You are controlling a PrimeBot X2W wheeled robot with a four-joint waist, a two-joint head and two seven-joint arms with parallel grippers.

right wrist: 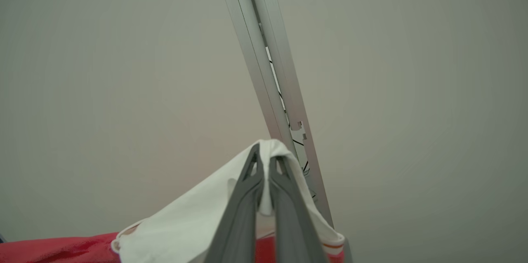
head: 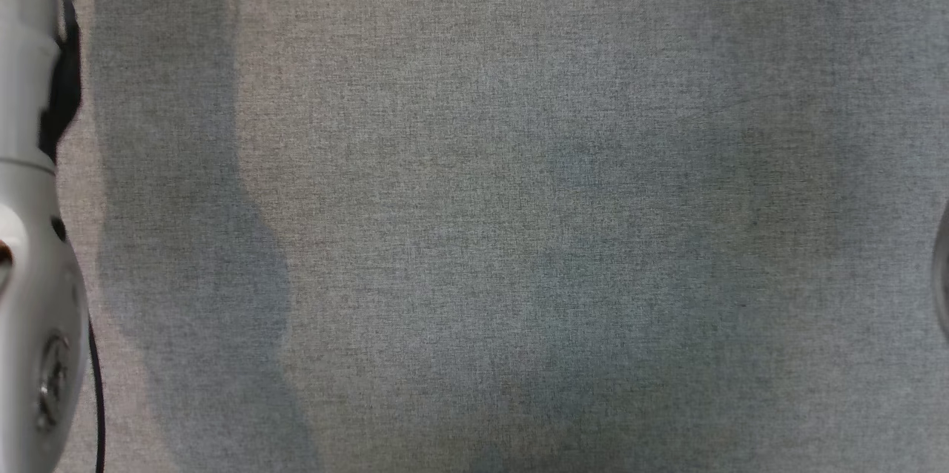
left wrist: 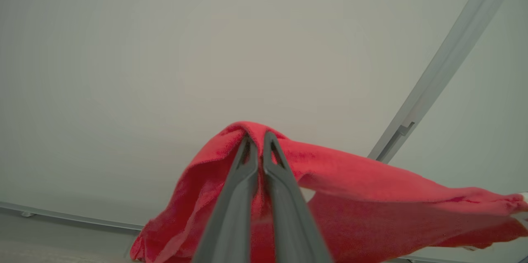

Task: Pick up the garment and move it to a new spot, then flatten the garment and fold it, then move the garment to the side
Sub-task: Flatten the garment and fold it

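Tightly in left end effector [left wrist: 259, 138]: garment [left wrist: 363, 172]

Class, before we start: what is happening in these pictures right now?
The robot holds a red and white garment with both arms. The left gripper has its jaws shut on a red part, the right gripper on a white part. The cloth hangs from both, before a pale wall.

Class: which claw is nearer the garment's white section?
Right. The right claw is shut on the white section; the left claw grips the red part, away from the white.
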